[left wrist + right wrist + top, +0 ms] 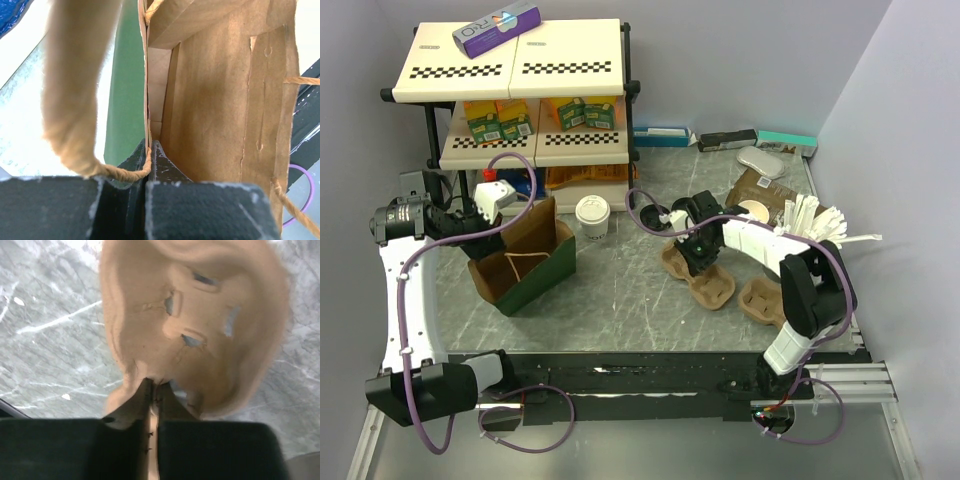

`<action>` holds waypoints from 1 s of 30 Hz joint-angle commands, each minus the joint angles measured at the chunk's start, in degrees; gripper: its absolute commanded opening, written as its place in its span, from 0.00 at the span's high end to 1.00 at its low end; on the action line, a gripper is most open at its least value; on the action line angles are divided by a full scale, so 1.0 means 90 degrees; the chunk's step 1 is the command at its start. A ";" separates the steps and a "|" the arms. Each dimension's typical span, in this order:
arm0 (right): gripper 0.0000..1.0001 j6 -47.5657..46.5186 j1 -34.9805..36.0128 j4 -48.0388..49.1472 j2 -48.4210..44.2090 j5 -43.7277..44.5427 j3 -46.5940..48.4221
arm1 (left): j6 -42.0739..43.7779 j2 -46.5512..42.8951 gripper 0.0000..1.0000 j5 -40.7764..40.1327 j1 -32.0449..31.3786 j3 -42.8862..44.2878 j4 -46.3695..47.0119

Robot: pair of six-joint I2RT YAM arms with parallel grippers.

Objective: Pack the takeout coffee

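While both arms rise from the near table edge, we read the scene front to back. R side, nearest: the right gripper (152,390) has its jaws pressed together on the thin rim of the brown pulp tray (200,325). The tray lies on the table (620,300), and the wells we can see are empty.

L side, a bit further back: the left gripper (149,152) is clamped on the upper edge of the paper bag (220,100). The bag is green outside and brown inside, its interior visible from above. A twine handle loops beside the fingers.

Beyond, just beside the bag, stands a white lidded cup (592,216), upright and apart from both claws. A second, open cup (753,210) appears to sit further R on brown paper, near a tumbler of white sticks (815,225); it's too small to be sure.

We judge this as prep, early in the task: tray gripped, bag mouth held, no cup loaded yet. Next move prob. calls for placing or releasing the tray. Then a cup needs seating upright in a well w/o tipping.

Surface: grey marbled top, matt. Behind: three-tier shelf (560,45) w/ small boxes, then plain pale walls.
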 commanded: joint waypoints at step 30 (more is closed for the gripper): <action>1.00 -0.1702 0.0053 -0.0875 -0.1178 -0.1957 -0.0064 | 0.0310 -0.0235 0.99 0.0768 -0.0184 -0.0357 -0.0176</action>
